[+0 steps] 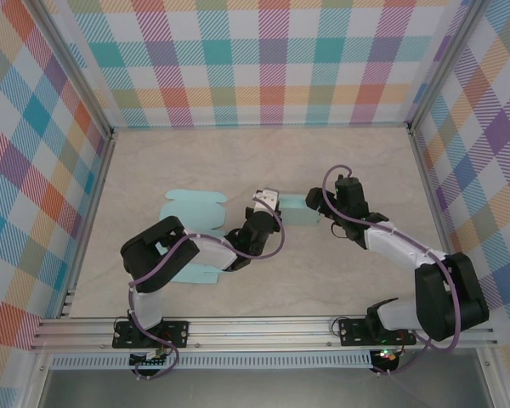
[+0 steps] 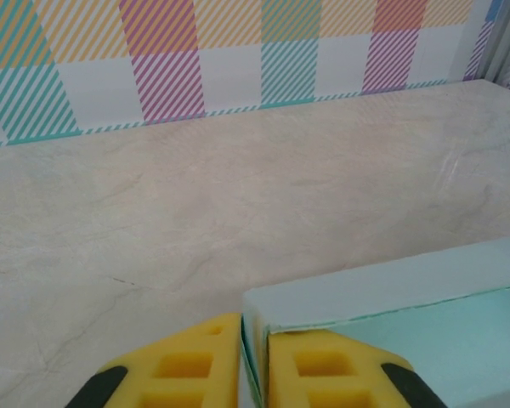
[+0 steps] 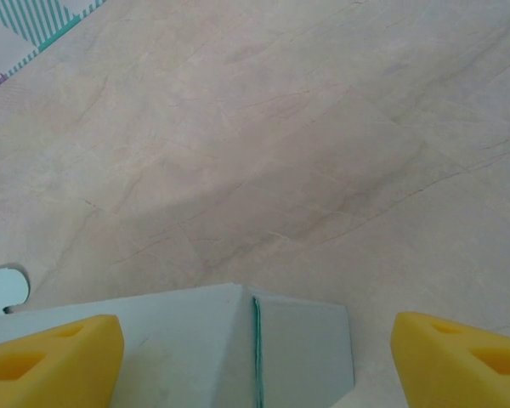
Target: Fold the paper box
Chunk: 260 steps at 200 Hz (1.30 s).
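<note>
The paper box (image 1: 299,210) sat near the centre of the table (image 1: 238,161), an arm at each end.
The left gripper (image 2: 253,361) pinched the box's thin wall at its 9 o'clock end; the right gripper (image 3: 255,348) stood wide open astride the 3 o'clock end.

1. The counter (image 1: 238,161) is a flat, matte, pale beige slab with faint marble-like veins.
2. Pastel checked walls (image 1: 272,59) close it in on the left, far and right sides. A metal rail (image 1: 263,327) runs along its near edge.
3. A pale teal paper box (image 1: 299,211) lies around the middle, partly folded. Its raised part sits just right of centre.
4. Separate flat panels spread left across the counter, ending in rounded flaps (image 1: 193,204).
5. In the left wrist view, one thin box wall (image 2: 391,285) stands upright on the bare stone.
6. In the right wrist view, a box corner (image 3: 263,331) rests on the counter.
</note>
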{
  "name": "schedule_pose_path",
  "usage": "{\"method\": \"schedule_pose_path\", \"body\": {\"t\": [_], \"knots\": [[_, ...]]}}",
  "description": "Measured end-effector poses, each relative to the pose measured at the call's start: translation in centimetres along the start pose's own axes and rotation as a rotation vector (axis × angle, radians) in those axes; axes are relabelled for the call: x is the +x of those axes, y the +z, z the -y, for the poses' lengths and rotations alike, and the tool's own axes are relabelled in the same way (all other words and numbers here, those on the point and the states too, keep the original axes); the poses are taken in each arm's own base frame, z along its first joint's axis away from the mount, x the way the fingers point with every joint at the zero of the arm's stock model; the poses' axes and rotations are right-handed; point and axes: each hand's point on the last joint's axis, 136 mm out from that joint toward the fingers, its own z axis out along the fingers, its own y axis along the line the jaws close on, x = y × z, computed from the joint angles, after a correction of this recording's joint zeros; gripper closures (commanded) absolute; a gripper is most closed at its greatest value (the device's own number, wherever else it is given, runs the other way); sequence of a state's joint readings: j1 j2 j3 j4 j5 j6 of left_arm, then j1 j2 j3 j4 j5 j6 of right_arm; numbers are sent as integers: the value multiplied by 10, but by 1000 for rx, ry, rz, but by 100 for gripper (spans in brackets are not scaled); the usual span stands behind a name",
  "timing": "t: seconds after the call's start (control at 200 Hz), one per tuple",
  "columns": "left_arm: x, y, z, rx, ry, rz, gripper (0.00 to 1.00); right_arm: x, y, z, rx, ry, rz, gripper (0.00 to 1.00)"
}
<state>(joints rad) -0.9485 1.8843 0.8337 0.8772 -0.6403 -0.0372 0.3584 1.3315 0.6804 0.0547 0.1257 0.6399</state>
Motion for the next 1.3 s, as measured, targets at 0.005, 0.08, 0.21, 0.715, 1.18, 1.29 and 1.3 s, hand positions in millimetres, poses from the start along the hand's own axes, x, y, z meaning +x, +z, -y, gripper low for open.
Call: {"method": "schedule_pose_path", "body": {"t": [0.005, 0.08, 0.21, 0.715, 1.18, 1.29, 1.3], "knots": [[0, 0, 0, 0, 1, 0, 74, 0, 0, 0, 0, 0, 1, 20], [1, -4, -1, 12, 11, -10, 66, -1, 4, 1, 5, 0, 8, 22], [2, -10, -2, 34, 25, -28, 54, -3, 9, 2, 9, 4, 24, 23], [12, -42, 15, 228, 100, -141, 0, -8, 18, 2, 3, 13, 50, 23], [-36, -68, 11, 237, -49, -194, 4, -8, 19, 2, -1, 12, 55, 23], [-71, -61, 8, 182, -184, -188, 9, -8, 19, 2, -2, 12, 56, 22], [-74, -60, 8, 177, -199, -188, 9, -8, 19, 2, -2, 11, 56, 23]]}}
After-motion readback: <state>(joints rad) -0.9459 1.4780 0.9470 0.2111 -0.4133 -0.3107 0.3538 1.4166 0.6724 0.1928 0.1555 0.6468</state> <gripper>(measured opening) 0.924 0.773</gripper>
